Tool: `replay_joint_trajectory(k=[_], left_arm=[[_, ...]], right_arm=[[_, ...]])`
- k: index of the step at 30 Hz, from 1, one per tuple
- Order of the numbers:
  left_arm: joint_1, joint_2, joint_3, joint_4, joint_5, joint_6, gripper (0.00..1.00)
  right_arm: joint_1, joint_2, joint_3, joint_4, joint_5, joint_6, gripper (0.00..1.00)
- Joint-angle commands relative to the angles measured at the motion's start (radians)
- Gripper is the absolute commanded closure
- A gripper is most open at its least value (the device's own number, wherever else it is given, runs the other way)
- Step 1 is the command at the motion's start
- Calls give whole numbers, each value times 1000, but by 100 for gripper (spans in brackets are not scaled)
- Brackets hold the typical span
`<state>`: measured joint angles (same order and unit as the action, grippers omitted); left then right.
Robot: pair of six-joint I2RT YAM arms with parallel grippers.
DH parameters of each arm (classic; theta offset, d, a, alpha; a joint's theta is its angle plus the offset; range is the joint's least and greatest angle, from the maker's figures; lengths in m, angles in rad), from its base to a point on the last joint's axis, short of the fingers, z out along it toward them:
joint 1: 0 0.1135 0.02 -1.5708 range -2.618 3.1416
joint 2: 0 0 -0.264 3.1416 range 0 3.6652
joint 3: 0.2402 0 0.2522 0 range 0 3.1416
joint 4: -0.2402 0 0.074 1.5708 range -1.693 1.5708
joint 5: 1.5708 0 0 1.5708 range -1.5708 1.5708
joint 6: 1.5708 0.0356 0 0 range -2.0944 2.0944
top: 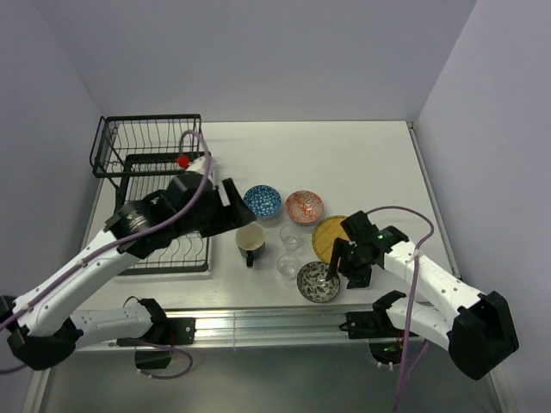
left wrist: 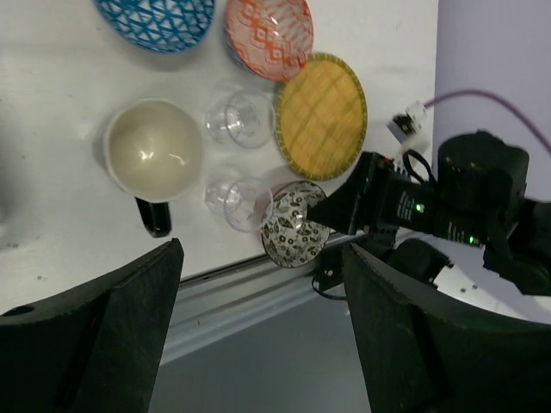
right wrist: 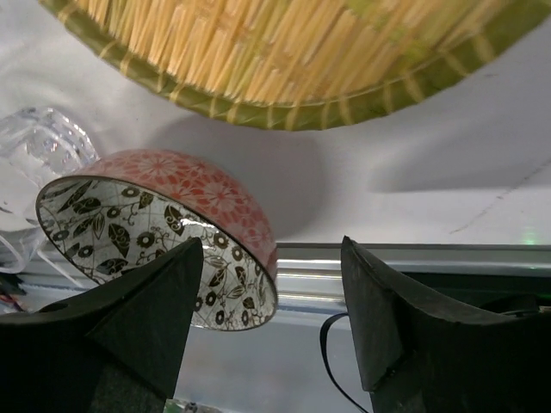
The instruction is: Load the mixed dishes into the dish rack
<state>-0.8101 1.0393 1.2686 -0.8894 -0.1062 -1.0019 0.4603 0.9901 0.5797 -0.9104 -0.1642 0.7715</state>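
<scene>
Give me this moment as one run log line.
left claw: open, near mug | right claw: open, at leaf-print bowl edge | held: nothing

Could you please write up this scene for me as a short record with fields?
Rack: dish rack at far left, no dish seen in its visible part
Loose on table: blue bowl, orange-red bowl, yellow plate, mug, two glasses, leaf-patterned bowl
Left arm: left pincer open, empty, above the dishes
Right arm: right pincer open at the leaf-patterned bowl's rim, not gripping
</scene>
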Motion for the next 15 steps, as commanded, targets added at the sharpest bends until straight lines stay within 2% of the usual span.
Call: replay_joint_trajectory(k=[1,2,8,11,12,14,15], left_arm=[[-132,62,107,-58,-179,-18,20],[-188,89,123,-69,-202,-18,20],[-354,152,166,-69,-311,-21,26],[-402,185,193,-63,-342,-17,36],[-409,192,204,-63,-349,-9,47],[-431,202,213,-24,-352,8,55],[-435,200,212,1,-348,35,53]], right_arm=[[57,13,2,57,20,38,29],[69,15,3,59,22,52,31],[129,62,2,87,35,68,48],[138,70,14,81,52,61,81],[138,68,22,70,58,61,100],[144,52,34,58,78,60,100],[146,47,58,32,89,58,100]])
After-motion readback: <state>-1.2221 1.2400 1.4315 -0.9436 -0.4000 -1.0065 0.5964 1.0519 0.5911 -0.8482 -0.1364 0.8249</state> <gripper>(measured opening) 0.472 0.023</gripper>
